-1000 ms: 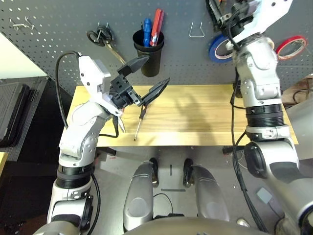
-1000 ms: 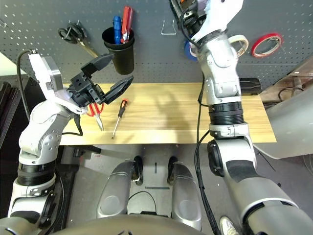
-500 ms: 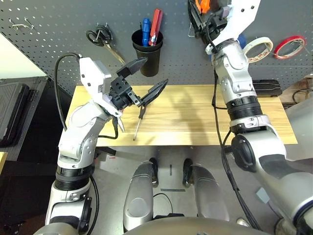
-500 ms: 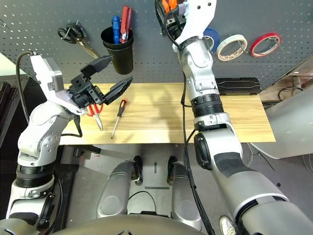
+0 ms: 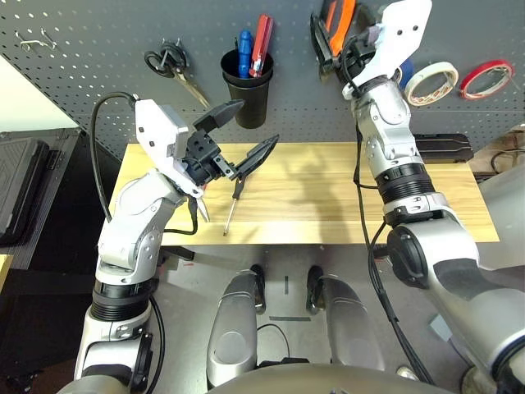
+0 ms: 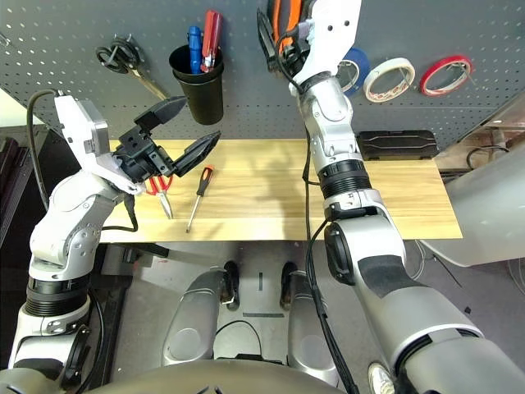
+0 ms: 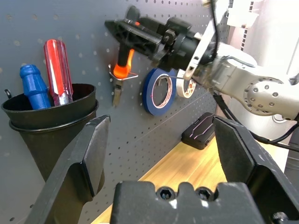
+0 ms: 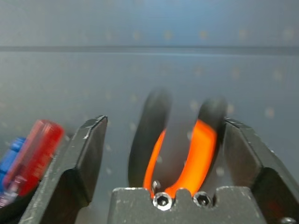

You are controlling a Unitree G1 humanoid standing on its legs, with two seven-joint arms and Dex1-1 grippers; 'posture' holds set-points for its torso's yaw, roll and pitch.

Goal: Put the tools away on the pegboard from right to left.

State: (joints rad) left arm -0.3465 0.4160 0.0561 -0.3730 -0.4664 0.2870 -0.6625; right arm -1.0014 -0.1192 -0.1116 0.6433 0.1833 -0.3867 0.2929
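On the dark pegboard (image 5: pixel 98 41), the orange-and-black pliers (image 7: pixel 122 70) hang nose-down from a metal hook. My right gripper (image 8: pixel 163 121) is open around their handles, with a gap beside one handle. The whitish tape roll (image 5: pixel 431 82) hangs on the board to the right of that arm. The slim screwdriver (image 5: pixel 232 205) and the red-handled scissors (image 6: pixel 157 185) lie on the left part of the wooden table (image 5: pixel 328 189). My left gripper (image 5: pixel 258 123) hovers open and empty high above them.
A black cup (image 5: pixel 248 86) on the board holds a blue and a red screwdriver. Black-handled scissors (image 5: pixel 168 61) hang left of it. A blue tape roll (image 7: pixel 156 91) and a red tape roll (image 5: pixel 486 78) hang at the right. A black case (image 5: pixel 443 148) lies at the table's back right.
My right arm swung left from the tape rolls to the hook, carrying the pliers, and its fingers have spread apart around the handles. The left arm has barely moved.
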